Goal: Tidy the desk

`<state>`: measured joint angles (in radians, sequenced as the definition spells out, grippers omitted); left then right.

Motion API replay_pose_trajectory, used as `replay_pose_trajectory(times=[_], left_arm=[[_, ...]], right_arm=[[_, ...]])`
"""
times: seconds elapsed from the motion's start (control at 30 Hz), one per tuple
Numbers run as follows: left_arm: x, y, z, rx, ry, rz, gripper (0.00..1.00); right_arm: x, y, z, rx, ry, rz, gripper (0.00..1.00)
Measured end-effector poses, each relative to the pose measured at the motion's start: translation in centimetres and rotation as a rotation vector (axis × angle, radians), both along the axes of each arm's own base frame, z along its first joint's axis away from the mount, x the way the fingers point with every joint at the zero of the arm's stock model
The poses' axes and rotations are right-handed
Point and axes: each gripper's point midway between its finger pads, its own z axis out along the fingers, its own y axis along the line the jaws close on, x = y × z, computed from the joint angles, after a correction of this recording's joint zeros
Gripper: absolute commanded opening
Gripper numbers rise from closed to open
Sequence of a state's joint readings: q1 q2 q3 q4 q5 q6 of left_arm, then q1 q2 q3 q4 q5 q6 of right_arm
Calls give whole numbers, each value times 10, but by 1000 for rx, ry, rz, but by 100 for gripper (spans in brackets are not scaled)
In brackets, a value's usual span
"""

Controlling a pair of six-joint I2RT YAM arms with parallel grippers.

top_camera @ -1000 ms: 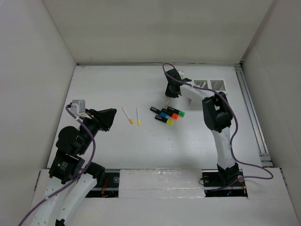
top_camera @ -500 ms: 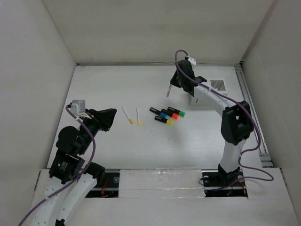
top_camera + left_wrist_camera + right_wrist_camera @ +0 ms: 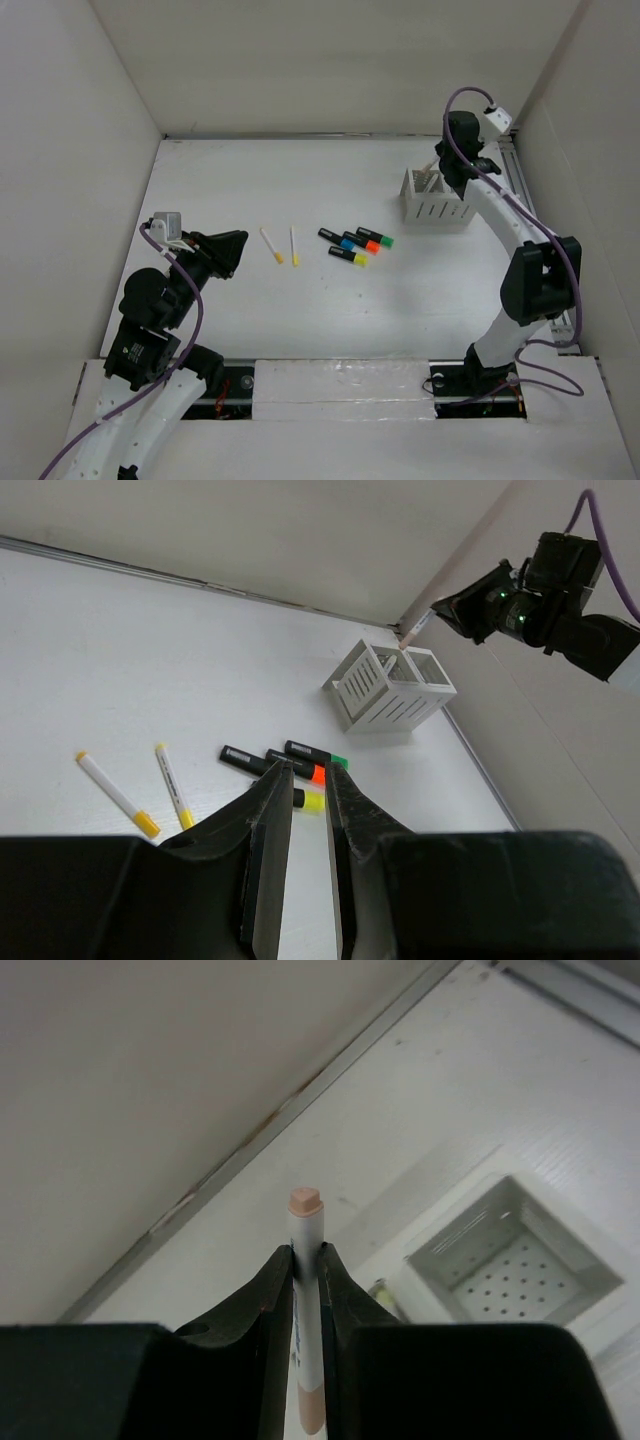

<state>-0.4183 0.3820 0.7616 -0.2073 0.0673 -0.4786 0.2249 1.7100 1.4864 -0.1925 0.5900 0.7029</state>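
The white desk [image 3: 300,320] holds several black highlighters with coloured caps [image 3: 356,243] at its middle and two white pens with yellow caps [image 3: 282,246] to their left. My right gripper [image 3: 450,168] is at the back right, shut on a white pen with peach ends [image 3: 304,1218]. It holds the pen above the white two-compartment slotted box [image 3: 435,203], tip over the left compartment. My left gripper [image 3: 226,255] hovers high at the left, empty, with only a narrow gap between its jaws [image 3: 308,780].
A metal rail [image 3: 532,235] runs along the desk's right edge. White walls enclose the desk on three sides. The box [image 3: 390,685] sits near the back right corner; a small greenish thing [image 3: 381,1290] shows at its near compartment.
My right arm swung from beside the highlighters to the back right with the peach-ended pen, ending above the box. The left arm has not moved.
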Motion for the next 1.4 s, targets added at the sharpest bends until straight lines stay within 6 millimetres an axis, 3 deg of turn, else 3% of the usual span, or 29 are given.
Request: replay_pose_trajectory(times=[0.17,0.33,0.5,0.77,1.17,1.4], left_arm=[[0,0,0,0,0,0,16],[0,0,0,0,0,0,16],[0,0,0,0,0,0,16],[0,0,0,0,0,0,17],[0,0,0,0,0,0,16],[0,0,0,0,0,0,16]], right_arm=[[-9,-54,3,-23,-29,-165,0],[-14,-69,-2,-46,-40,-231,0],[-18,-61,-11,-71,-35,-237,0],[-16,-21,-4,-95,-83,-187,0],[-16,-15,-13,-81,-81,-161,0],[-11,7,-18,-28,-69,-56,0]])
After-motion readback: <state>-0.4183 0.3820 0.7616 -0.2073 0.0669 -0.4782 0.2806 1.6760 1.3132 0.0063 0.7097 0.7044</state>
